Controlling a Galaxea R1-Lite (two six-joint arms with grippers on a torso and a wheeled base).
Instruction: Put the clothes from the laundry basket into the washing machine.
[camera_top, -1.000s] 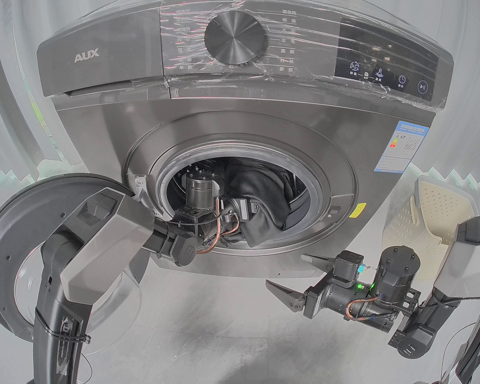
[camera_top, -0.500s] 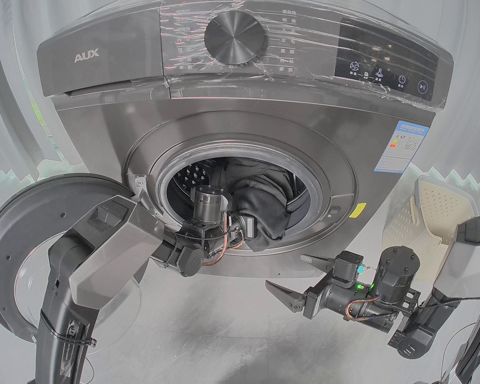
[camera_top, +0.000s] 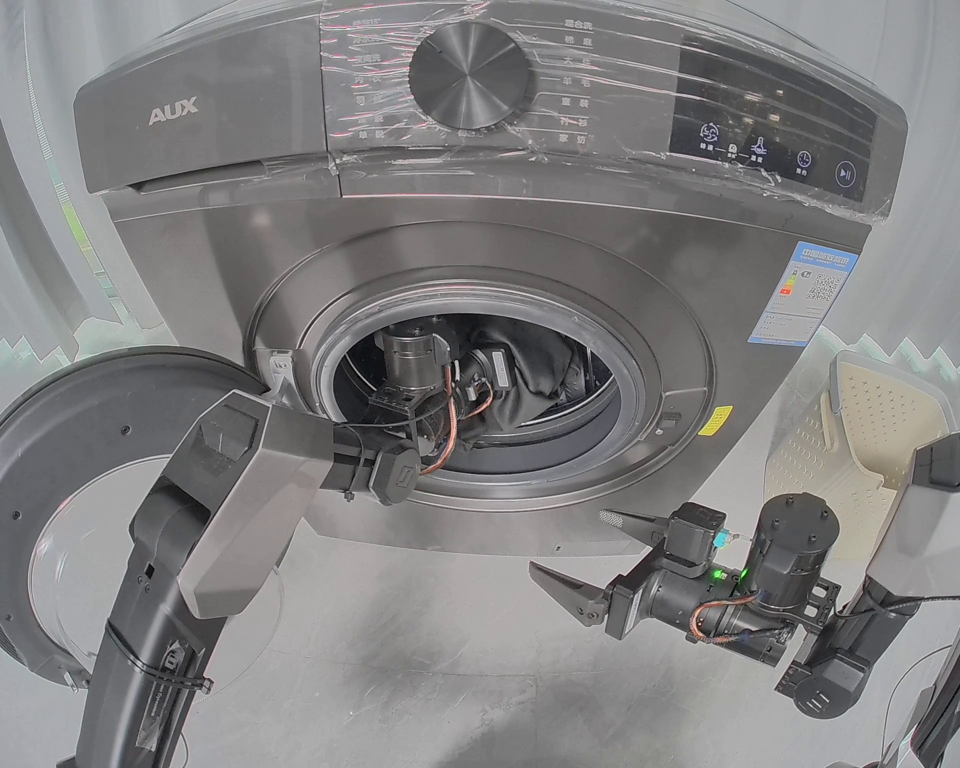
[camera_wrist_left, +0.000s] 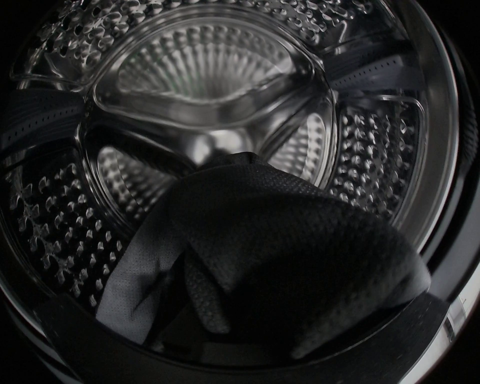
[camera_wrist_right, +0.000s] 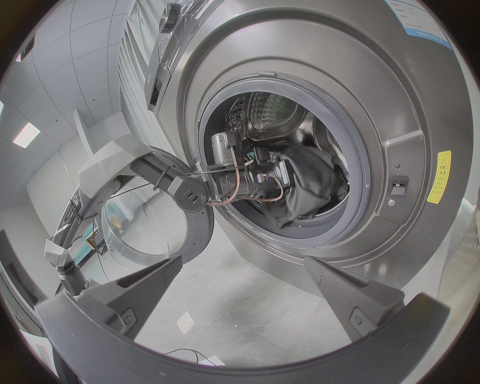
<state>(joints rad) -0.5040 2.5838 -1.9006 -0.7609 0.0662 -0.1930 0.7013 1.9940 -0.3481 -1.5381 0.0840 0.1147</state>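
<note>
The washing machine stands with its round door swung open to the left. My left arm reaches through the opening, and my left gripper is inside the steel drum, buried in a black garment that it is shut on. The garment bunches over the fingers and hides them; it hangs just inside the door seal. My right gripper hovers low in front of the machine, below the opening, open with nothing between its fingers.
A cream perforated laundry basket stands at the right, beside the machine. The open door takes up the lower left. Bare grey floor lies in front of the machine.
My left arm lifted and pushed deeper into the drum. The black garment, which hung over the lower rim, rose with it and now sits inside. The right arm stayed still.
</note>
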